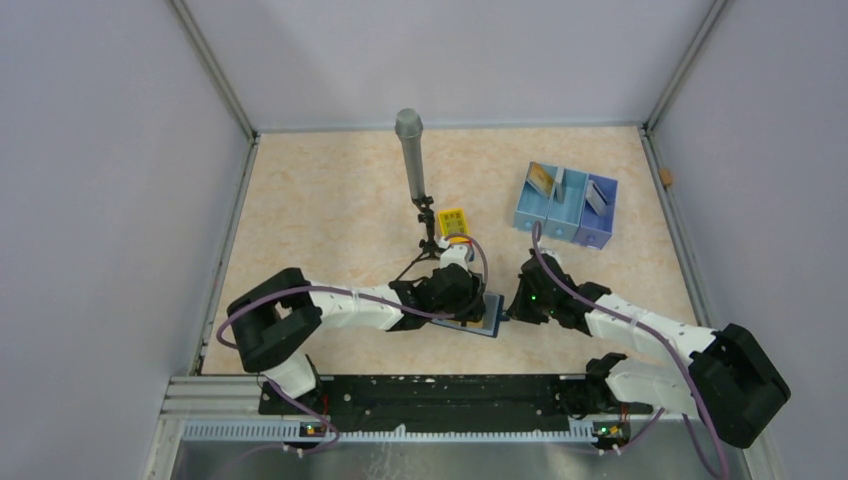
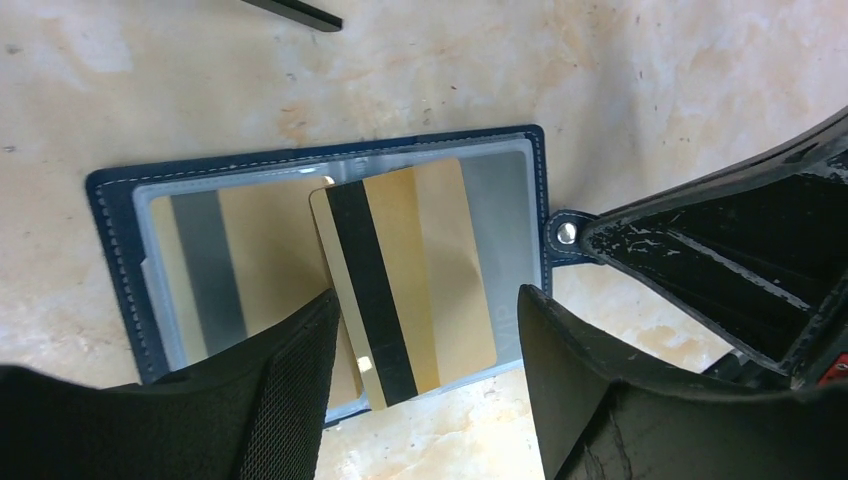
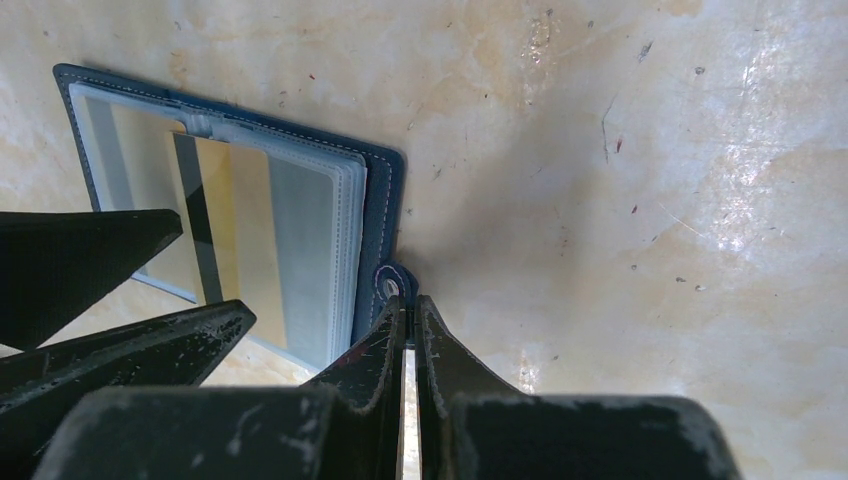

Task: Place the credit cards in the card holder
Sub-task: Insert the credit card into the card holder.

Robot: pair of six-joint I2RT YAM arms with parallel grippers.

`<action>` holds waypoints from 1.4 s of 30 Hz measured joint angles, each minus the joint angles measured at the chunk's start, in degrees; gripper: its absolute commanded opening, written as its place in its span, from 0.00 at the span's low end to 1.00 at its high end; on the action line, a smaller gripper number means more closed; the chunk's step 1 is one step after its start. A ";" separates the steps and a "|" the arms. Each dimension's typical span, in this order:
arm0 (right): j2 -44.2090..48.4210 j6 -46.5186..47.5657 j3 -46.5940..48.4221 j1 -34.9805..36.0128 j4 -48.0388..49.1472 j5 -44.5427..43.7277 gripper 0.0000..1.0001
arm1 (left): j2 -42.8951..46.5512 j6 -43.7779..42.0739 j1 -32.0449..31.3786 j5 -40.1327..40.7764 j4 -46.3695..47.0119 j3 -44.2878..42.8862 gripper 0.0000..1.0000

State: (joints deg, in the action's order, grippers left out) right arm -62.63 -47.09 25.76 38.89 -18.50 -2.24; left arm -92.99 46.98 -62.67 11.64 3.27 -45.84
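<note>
The card holder [image 2: 110, 200] lies open on the table, navy with clear sleeves; it also shows in the top view [image 1: 483, 322] and the right wrist view [image 3: 380, 190]. A gold credit card [image 2: 440, 260] with a black stripe lies tilted on its sleeves, its lower corner past the near edge. I cannot tell whether it is tucked in. Another gold card [image 2: 270, 250] sits under the clear plastic. My left gripper [image 2: 428, 295] is open, straddling the tilted card with one finger against its edge. My right gripper [image 3: 410, 300] is shut on the holder's snap tab [image 3: 392, 283].
A pale blue three-compartment tray [image 1: 565, 220] stands at the back right with a gold card [image 1: 541, 178] and two pale cards upright in it. A yellow-topped block [image 1: 453, 221] and a grey cylinder on a black stand [image 1: 411, 150] are behind the left gripper.
</note>
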 measured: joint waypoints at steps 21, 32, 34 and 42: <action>0.00 0.00 0.00 0.00 -0.04 -0.09 0.00 | -2.19 1.36 0.15 -7.21 8.20 1.11 0.64; 0.00 -0.09 0.00 0.00 -0.68 -0.94 0.00 | -1.57 2.19 0.39 -7.78 10.21 1.79 0.78; 0.00 -0.11 0.00 0.00 -0.81 -1.16 0.00 | 0.52 2.34 0.76 -7.76 9.55 2.75 0.82; 0.37 -0.13 0.00 0.00 -1.27 -1.86 0.00 | 14.71 3.43 7.76 -9.46 5.22 10.36 0.89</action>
State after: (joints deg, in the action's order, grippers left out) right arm -62.26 -47.22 25.76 38.89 -19.77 -4.10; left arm -78.28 50.41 -54.92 2.17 8.49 -35.48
